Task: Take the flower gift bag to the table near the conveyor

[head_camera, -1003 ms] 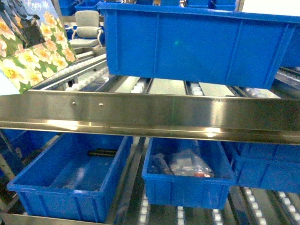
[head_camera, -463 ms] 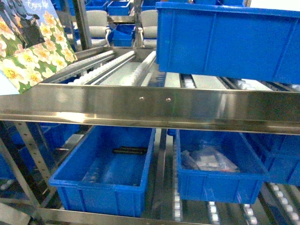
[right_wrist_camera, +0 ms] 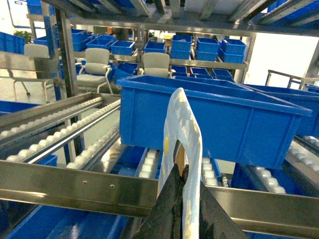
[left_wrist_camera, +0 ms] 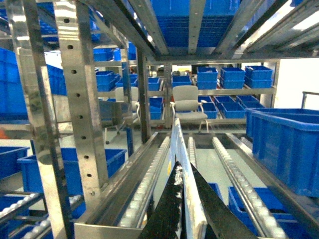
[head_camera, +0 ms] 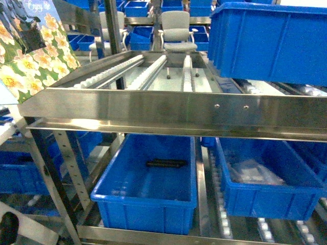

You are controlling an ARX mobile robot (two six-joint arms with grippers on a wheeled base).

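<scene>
The flower gift bag (head_camera: pixel 36 56), printed with yellow-white blossoms on green, hangs at the head view's upper left, in front of the conveyor (head_camera: pixel 148 71). In the left wrist view my left gripper (left_wrist_camera: pixel 183 167) is shut on the bag's thin pale edge (left_wrist_camera: pixel 178 134), above the roller lanes (left_wrist_camera: pixel 144 184). My right gripper (right_wrist_camera: pixel 180 172) is shut on a white glossy folded strip (right_wrist_camera: pixel 182 119) with a bit of brown card inside; it is an edge of the bag. Neither gripper shows in the head view. The table is out of view.
A steel front rail (head_camera: pixel 168 109) crosses the rack. A big blue bin (head_camera: pixel 271 41) sits on the upper lanes at right. Two blue bins (head_camera: pixel 148 184) (head_camera: pixel 265 189) stand on the lower level. A perforated steel post (left_wrist_camera: pixel 82 109) rises at left. Office chairs (head_camera: pixel 176 30) stand behind.
The whole rack and its blue bins have slid to the right in the head view, showing more roller lanes and the left post. The bag keeps its place at upper left.
</scene>
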